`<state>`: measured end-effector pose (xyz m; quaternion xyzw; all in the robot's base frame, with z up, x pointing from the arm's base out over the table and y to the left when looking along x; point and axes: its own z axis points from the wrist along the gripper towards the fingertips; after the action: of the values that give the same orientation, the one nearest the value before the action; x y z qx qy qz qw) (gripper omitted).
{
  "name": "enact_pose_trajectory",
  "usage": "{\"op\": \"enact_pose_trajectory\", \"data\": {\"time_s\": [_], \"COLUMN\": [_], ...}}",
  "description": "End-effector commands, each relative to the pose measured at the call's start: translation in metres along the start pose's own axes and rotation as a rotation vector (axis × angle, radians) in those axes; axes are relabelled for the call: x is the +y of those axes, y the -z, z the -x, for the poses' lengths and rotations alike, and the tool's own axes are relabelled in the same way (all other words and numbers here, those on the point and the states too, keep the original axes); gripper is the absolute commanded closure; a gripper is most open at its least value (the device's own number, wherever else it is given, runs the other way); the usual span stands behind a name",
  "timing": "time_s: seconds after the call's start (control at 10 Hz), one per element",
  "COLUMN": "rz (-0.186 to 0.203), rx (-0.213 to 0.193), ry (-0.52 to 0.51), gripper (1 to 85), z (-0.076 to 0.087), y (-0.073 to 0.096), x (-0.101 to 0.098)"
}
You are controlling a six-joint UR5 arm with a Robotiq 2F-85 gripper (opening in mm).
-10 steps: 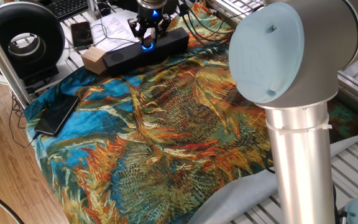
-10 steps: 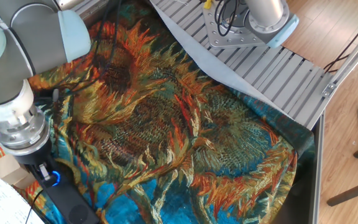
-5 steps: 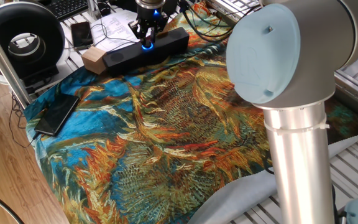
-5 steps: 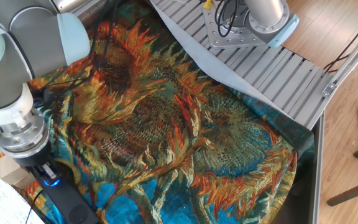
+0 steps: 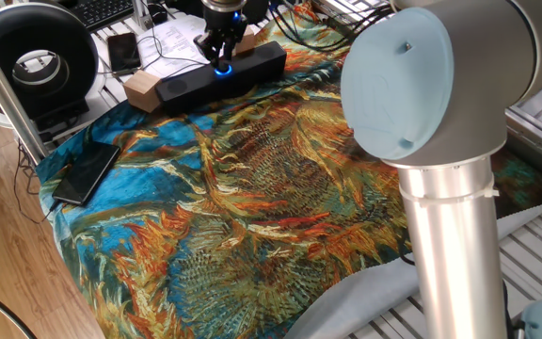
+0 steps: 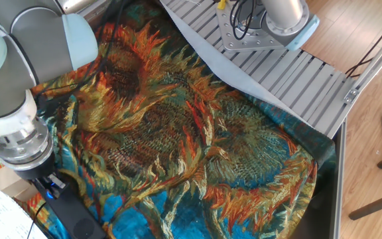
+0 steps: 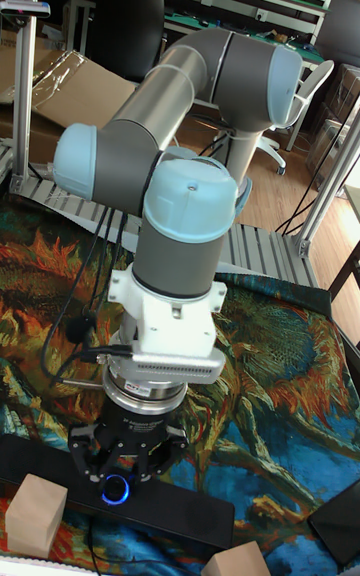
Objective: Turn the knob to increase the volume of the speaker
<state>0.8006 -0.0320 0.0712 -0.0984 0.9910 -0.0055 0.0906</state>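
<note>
Black and bar-shaped, the speaker lies along the far edge of a sunflower-patterned cloth, a tan wooden block at one end. Its blue-lit knob sits midway along the top face. The gripper hangs directly above it, fingers closed in around the knob; firm contact cannot be confirmed. Turning means rotating about the vertical axis.

The speaker is a long black bar lying flat directly beneath the pincer, with a tan wooden block at one end. The knob, a small round dial ringed in glowing blue, sits on its top between the pincer's fingertips.
</note>
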Motion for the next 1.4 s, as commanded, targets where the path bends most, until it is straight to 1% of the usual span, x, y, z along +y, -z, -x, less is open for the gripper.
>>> {"op": "enact_pose_trajectory", "data": {"time_s": [0.0,0.1,0.2,0.3,0.4,0.5,0.6,0.7,0.8,1.0,1.1,1.3], "rz": [-0.035,-0.028,-0.01,0.003,0.008,0.0,0.003,0.024,0.034,0.03,0.02,0.036], "rx": [-0.05,-0.078,-0.081,-0.075,-0.054,-0.029,-0.025,-0.027,-0.029,-0.013,-0.012,-0.018], "ry": [0.304,0.366,0.411,0.46,0.51,0.548,0.557,0.559,0.564,0.593,0.609,0.595], "gripper": [45.7,44.7,44.0,43.7,42.7,42.7,42.7,42.0,41.0,40.7,40.3,40.3], "z": [0.015,0.022,0.022,0.019,0.014,0.008,0.004,0.0,-0.001,-0.007,-0.008,-0.009], "y": [0.003,0.003,0.003,0.003,0.003,0.001,-0.002,-0.005,-0.006,-0.006,-0.006,-0.007], "x": [-0.005,0.001,0.006,0.01,0.01,0.007,0.005,0.007,0.008,0.005,0.001,0.004]}}
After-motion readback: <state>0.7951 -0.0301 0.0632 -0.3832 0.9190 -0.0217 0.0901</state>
